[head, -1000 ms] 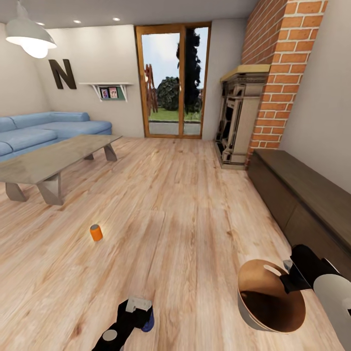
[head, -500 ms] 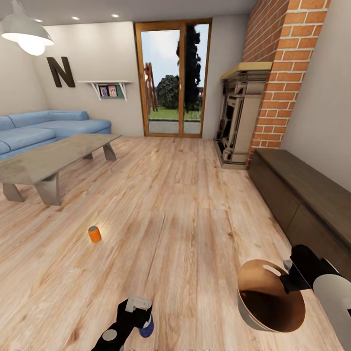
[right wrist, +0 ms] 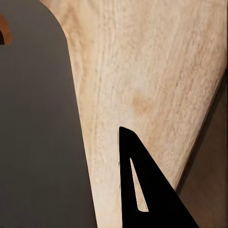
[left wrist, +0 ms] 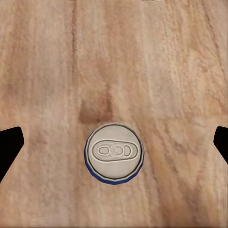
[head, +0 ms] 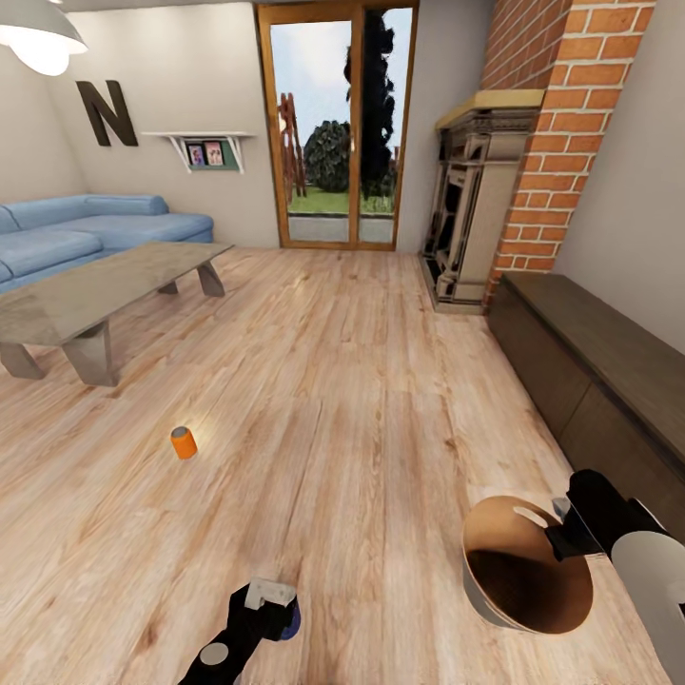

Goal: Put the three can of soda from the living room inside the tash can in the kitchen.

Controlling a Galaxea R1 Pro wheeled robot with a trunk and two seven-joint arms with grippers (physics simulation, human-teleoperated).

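Light wood plank floor (head: 362, 400) runs toward the grey-topped table (head: 86, 300). Left end effector (left wrist: 114, 140) hangs wide open over the upright blue soda can (left wrist: 114, 153), touching nothing. Right end effector (head: 563, 535) grips the trash can (head: 518, 571) rim; the orange soda can (head: 183, 442) stands nearer that table.

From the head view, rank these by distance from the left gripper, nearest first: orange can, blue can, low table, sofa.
1. Blue can: on the floor right under the left gripper.
2. Orange can: upright on the floor, ahead and to the left.
3. Low table: farther ahead on the left.
4. Sofa: behind the table, against the left wall.
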